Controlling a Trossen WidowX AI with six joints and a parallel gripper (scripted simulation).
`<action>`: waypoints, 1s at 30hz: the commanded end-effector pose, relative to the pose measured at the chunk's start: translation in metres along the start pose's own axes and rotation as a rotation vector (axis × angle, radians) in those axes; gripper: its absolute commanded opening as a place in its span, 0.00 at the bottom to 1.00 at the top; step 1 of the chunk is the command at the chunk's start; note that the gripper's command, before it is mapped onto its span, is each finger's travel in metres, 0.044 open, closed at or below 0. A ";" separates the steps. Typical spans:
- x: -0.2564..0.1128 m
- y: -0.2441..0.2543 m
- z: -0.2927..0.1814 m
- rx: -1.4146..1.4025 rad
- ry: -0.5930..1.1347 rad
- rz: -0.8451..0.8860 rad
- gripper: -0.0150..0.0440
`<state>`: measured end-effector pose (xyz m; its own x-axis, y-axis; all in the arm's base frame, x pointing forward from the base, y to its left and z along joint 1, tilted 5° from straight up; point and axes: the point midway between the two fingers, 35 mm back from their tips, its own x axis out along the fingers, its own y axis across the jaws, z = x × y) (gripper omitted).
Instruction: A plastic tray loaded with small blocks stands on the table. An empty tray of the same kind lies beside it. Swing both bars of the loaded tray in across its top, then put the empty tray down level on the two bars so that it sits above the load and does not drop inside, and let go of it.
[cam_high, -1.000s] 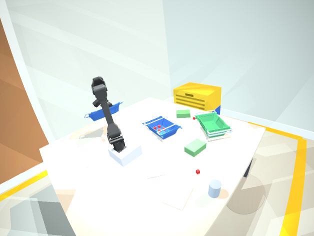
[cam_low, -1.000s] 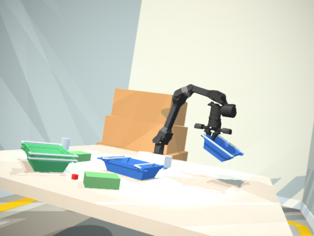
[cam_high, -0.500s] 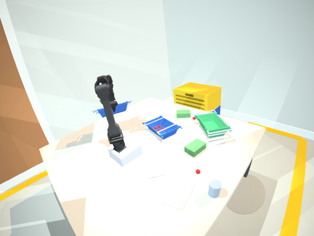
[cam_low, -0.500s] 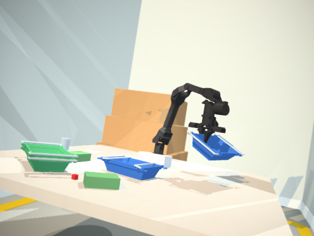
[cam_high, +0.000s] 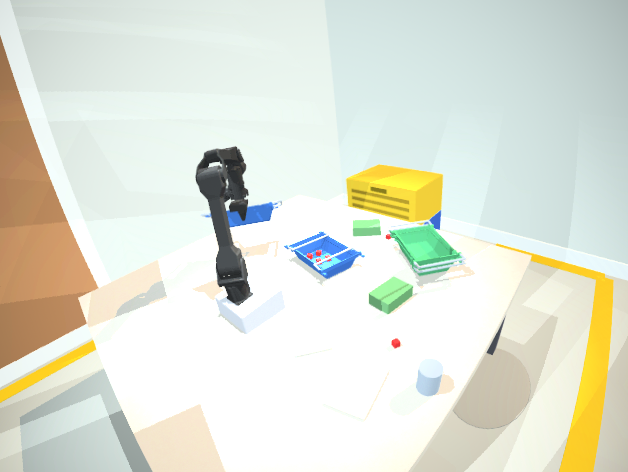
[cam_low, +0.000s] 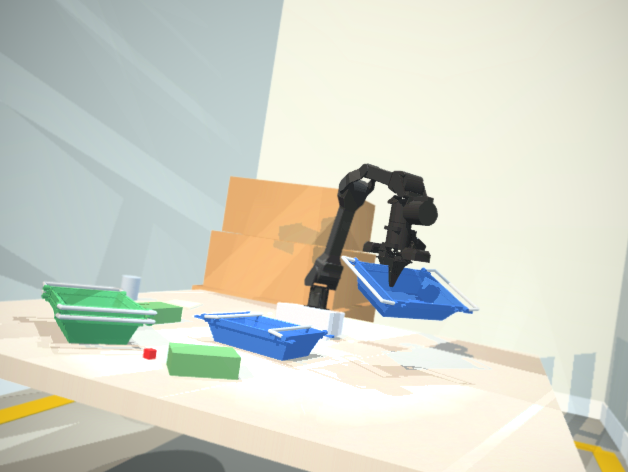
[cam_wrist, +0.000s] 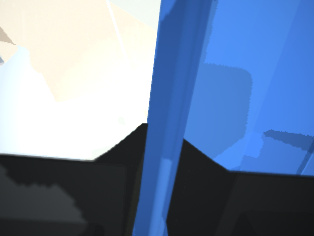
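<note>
The loaded blue tray (cam_high: 342, 267) (cam_low: 243, 337) stands on the table with several small red blocks (cam_high: 318, 252) inside. One wire bar (cam_high: 307, 240) (cam_low: 230, 315) lies across its top near one end, the other bar (cam_high: 335, 256) (cam_low: 289, 330) across near the opposite end. My gripper (cam_high: 243, 217) (cam_low: 391, 283) (cam_wrist: 153, 131) is shut on the side wall of the empty blue tray (cam_high: 256, 215) (cam_low: 416, 310) (cam_wrist: 230, 100). That tray hangs in the air, tilted, off to one side of the loaded tray. Its own bars (cam_low: 368, 281) (cam_low: 454, 289) are at its ends. Its far side is partly hidden.
A green tray (cam_high: 405, 256) (cam_low: 96, 332) with wire bars stands beyond the loaded tray. Two green boxes (cam_high: 366, 227) (cam_low: 203, 361) (cam_high: 390, 295), loose red cubes (cam_high: 388, 236) (cam_high: 395, 343), a grey cylinder (cam_high: 428, 378) and a yellow toolbox (cam_high: 385, 192) are around.
</note>
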<state>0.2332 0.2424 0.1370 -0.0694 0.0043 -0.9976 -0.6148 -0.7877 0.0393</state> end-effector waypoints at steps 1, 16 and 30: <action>-0.006 -0.001 -0.018 0.076 0.007 -0.022 0.25; -0.006 0.013 -0.079 0.336 0.011 -0.022 0.25; -0.006 0.036 -0.133 0.579 0.015 -0.021 0.25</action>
<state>0.3072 0.1433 0.1312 -0.0681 -0.0012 -0.9977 -0.9242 -0.3767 0.0635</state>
